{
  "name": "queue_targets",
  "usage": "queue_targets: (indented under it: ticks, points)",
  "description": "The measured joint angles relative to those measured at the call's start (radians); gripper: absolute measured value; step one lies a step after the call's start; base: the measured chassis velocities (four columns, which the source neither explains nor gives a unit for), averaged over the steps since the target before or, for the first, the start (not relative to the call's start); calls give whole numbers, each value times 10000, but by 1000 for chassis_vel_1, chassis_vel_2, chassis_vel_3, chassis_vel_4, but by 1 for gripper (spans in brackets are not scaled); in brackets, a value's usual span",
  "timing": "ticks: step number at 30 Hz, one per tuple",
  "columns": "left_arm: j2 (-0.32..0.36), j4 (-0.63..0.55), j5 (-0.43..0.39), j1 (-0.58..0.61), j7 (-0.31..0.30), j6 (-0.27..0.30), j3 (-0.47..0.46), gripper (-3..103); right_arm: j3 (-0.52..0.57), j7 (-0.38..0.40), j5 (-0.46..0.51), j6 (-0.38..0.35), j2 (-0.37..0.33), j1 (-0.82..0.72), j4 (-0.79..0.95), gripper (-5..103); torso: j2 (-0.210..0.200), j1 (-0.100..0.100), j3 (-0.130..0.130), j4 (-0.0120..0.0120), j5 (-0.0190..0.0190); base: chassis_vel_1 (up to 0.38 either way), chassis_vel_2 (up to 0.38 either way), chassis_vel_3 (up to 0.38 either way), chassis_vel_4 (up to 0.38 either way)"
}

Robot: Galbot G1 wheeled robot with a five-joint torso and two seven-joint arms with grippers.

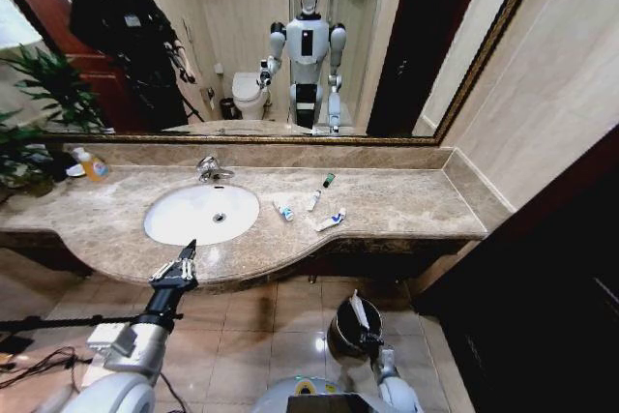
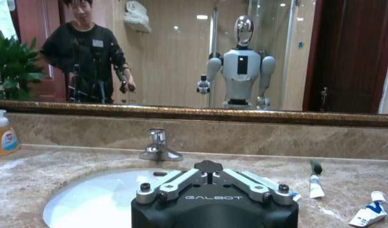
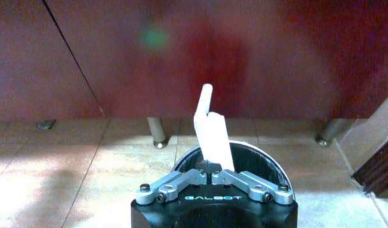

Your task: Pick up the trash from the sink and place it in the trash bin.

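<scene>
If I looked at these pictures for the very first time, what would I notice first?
Probably the big mirror above the counter, with the silver robot's own reflection standing in it. Next, the white sink in the brown marble, and the little tubes lying on the counter beside it, toward the robot's right. Down by the floor, the right gripper pinches a white packet over the round trash bin.

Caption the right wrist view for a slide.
Right gripper holds a long flat white packet above the trash bin on the tiled floor.
</scene>
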Motion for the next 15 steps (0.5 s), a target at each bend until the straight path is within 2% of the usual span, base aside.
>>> queue_targets:
  ticks: [10, 15]
  points:
    - [0, 0, 0, 0, 0, 0, 0, 0, 41, 29, -144, 25, -66, 378, -610, 0, 0, 0, 0, 0, -1, 0, 0, 0, 0]
    - [0, 0, 0, 0, 0, 0, 0, 0, 145, 317, -145, 94, -96, 436, -918, 0, 0, 0, 0, 0, 0, 0, 0, 0, 0]
